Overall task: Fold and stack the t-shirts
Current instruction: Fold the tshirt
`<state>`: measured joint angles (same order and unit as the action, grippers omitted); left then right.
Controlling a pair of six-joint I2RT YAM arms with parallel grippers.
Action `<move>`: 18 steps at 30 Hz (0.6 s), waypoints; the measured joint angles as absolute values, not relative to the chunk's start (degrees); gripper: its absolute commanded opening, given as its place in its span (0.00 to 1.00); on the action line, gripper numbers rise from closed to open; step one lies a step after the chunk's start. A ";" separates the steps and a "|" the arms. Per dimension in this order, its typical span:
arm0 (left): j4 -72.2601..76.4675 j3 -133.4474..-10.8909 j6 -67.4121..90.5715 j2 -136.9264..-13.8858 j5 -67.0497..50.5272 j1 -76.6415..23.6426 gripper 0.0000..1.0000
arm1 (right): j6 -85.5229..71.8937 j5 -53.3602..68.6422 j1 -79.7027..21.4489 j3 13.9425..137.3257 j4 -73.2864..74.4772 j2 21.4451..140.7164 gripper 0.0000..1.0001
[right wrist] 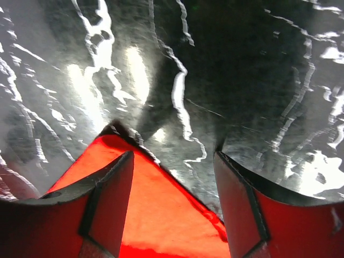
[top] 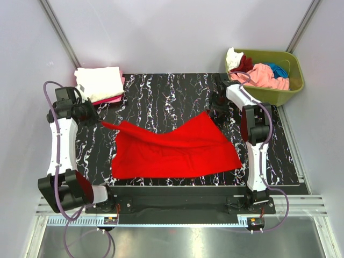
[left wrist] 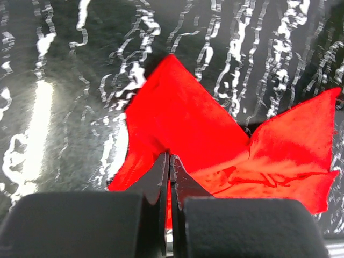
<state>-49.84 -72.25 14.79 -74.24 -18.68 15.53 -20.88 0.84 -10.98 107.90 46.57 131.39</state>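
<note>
A bright red t-shirt (top: 177,150) lies spread on the black marbled surface (top: 161,91) nearest the arm bases, its long axis running left to right. Its left corner stretches to a point inside the left tool (top: 95,120), which is pinched tight on the cloth. Its far-right peak points under the right tool (top: 217,103), whose fingers are spread and apparently not touching it. Beyond, a cream-white t-shirt (top: 99,81) tops a pink t-shirt (top: 110,99) at the left. An olive-green bin (top: 296,72) sits at the right.

Pale grey walls (top: 172,32); black white-veined tabletop (top: 161,91); glossy glare.

Matt cloth t-shirt (top: 172,153) on glossy marbled table (top: 161,91).
</note>
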 measured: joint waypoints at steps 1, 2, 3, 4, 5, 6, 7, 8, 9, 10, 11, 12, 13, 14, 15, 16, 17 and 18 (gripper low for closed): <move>-50.00 -72.20 14.79 -74.28 -18.28 15.81 0.00 | -21.30 1.32 -10.98 108.66 46.85 131.90 0.66; -50.06 -72.14 14.79 -74.32 -18.13 16.01 0.00 | -21.45 1.78 -10.98 109.58 47.42 132.40 0.66; -50.02 -72.01 14.79 -74.37 -18.13 16.12 0.00 | -21.58 2.35 -10.98 110.39 47.81 132.92 0.65; -50.00 -71.81 14.81 -74.39 -18.15 16.19 0.00 | -21.32 2.72 -11.00 111.53 47.77 133.60 0.65; -49.98 -71.57 14.79 -74.50 -18.17 16.21 0.00 | -21.12 2.79 -11.11 112.71 46.61 134.19 0.64; -50.06 -71.48 14.81 -74.72 -18.20 16.21 0.00 | -20.99 2.90 -11.18 113.84 44.75 134.80 0.64; -49.87 -71.26 14.79 -74.91 -18.24 16.21 0.00 | -20.97 2.92 -11.20 114.74 42.87 135.11 0.64; -49.65 -70.96 14.79 -75.11 -18.33 16.21 0.00 | -21.19 3.07 -11.20 115.18 41.30 135.17 0.64; -49.60 -70.59 14.79 -75.26 -18.37 16.21 0.00 | -21.28 3.25 -11.18 115.20 40.47 135.17 0.64; -49.63 -70.24 14.81 -75.40 -18.39 16.21 0.00 | -21.30 3.42 -11.16 115.18 39.88 135.22 0.63; -49.60 -69.97 14.79 -75.50 -18.41 16.21 0.00 | -21.47 3.60 -11.16 115.13 39.57 135.37 0.63; -49.60 -69.71 14.81 -75.61 -18.44 16.21 0.00 | -21.54 3.60 -11.16 115.00 38.72 135.46 0.62; -49.67 -69.60 14.81 -75.75 -18.52 16.21 0.00 | -21.69 3.70 -11.14 114.87 38.04 135.52 0.61; -49.63 -69.60 14.81 -75.85 -18.61 16.21 0.00 | -21.78 3.73 -11.14 114.63 37.36 135.57 0.61; -49.56 -69.60 14.79 -75.94 -18.68 16.21 0.00 | -21.89 3.75 -11.14 114.43 36.80 135.57 0.60; -49.56 -69.60 14.81 -75.96 -18.70 16.21 0.00 | -21.91 3.75 -11.14 114.26 36.32 135.57 0.59; -49.54 -69.60 14.81 -75.96 -18.79 16.21 0.00 | -22.02 3.81 -11.14 113.91 35.57 135.57 0.57; -49.45 -69.60 14.81 -75.96 -18.85 16.21 0.00 | -22.09 3.84 -11.14 113.60 34.96 135.57 0.56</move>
